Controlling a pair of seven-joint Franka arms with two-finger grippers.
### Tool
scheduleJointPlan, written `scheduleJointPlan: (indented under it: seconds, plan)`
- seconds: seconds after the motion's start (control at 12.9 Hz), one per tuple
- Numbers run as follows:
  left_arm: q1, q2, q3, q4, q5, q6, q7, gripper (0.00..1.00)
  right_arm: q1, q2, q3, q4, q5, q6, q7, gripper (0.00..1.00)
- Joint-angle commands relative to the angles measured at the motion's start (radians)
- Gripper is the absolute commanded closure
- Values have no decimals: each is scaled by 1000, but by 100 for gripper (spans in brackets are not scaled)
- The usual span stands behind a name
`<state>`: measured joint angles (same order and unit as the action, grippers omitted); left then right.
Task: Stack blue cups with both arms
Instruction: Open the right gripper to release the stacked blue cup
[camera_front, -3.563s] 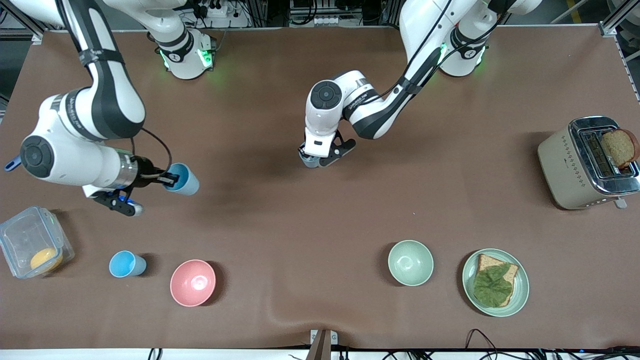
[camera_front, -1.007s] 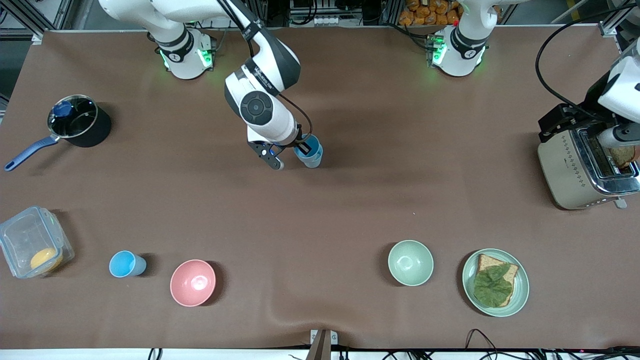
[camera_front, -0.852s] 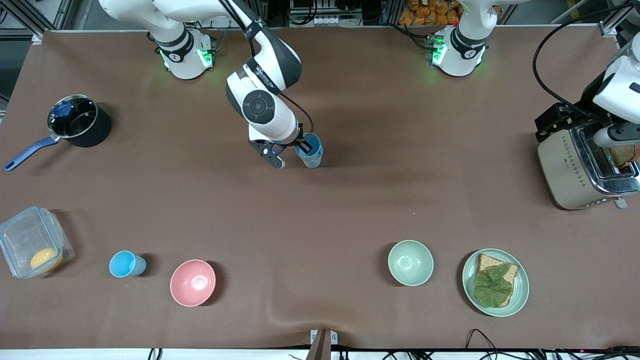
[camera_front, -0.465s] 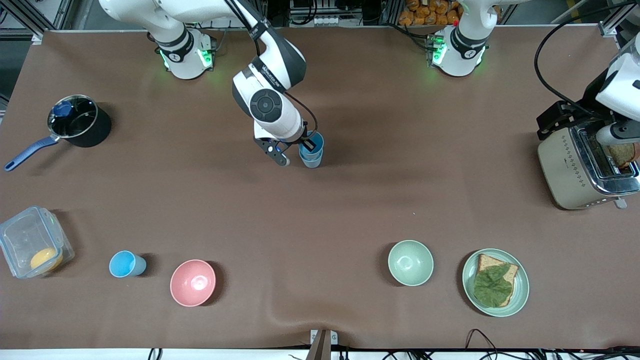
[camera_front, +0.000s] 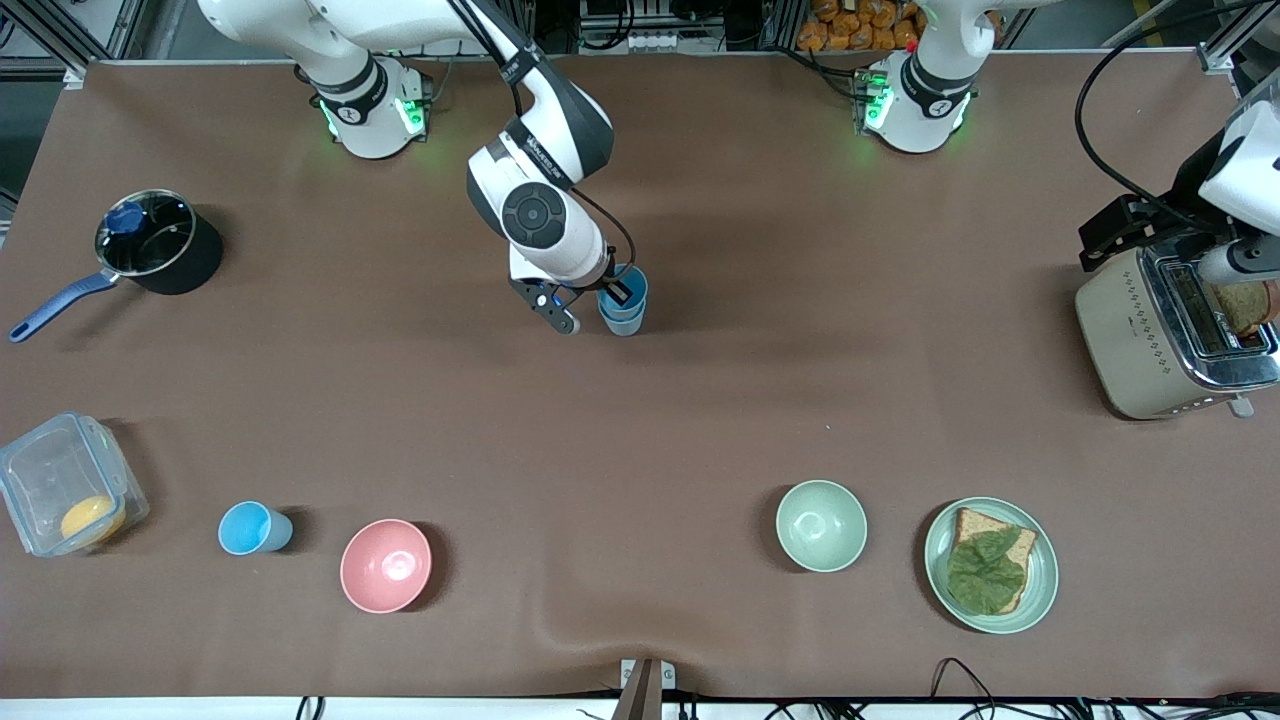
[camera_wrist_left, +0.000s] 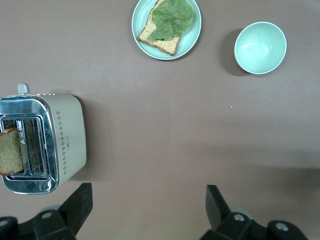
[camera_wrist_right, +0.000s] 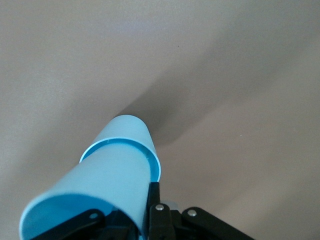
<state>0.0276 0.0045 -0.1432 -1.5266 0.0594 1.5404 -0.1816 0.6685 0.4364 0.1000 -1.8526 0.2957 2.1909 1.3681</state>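
Near the pink bowl (camera_front: 386, 565), toward the right arm's end of the table (camera_front: 700, 420), one blue cup (camera_front: 249, 528) stands alone. Farther from the camera than that bowl, the right claw (camera_front: 596, 300) pinches the upper cup (camera_front: 628, 286) nested in the lower cup (camera_front: 624, 320). The left claw (camera_wrist_left: 145, 205) hangs spread over the toaster (camera_front: 1170, 325).

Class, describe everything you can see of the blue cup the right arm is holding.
The held blue cup is a plain, handleless light-blue tumbler, plastic by its look, slightly tapered. It is upright and nested into a second blue cup standing mid-table, its rim above the lower one's. The right gripper pinches its rim, one finger inside. Its inside looks empty.
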Motion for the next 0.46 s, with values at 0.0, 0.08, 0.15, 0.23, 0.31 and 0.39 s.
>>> scheduleJointPlan:
  seconds: [0.0,0.08,0.15,0.23,0.31,0.39]
  plan:
    - [3,-12,4,6,-18,-20,10,0,14,4,-13,7,10,1,17,7]
    - [3,-12,4,6,-18,-20,11,0,14,2,-13,7,10,0,17,0]
    - [3,-12,4,6,-18,-20,8,0,13,-2,-14,9,10,-2,17,0]
    - [2,-12,2,6,-18,-20,8,0,6,-11,-14,9,10,-5,16,0]
    - [3,-14,2,5,-18,-20,8,0,0,-27,-17,16,10,-31,16,0]
    - [3,-12,2,5,-18,-20,8,0,-13,-36,-20,41,8,-81,14,0]
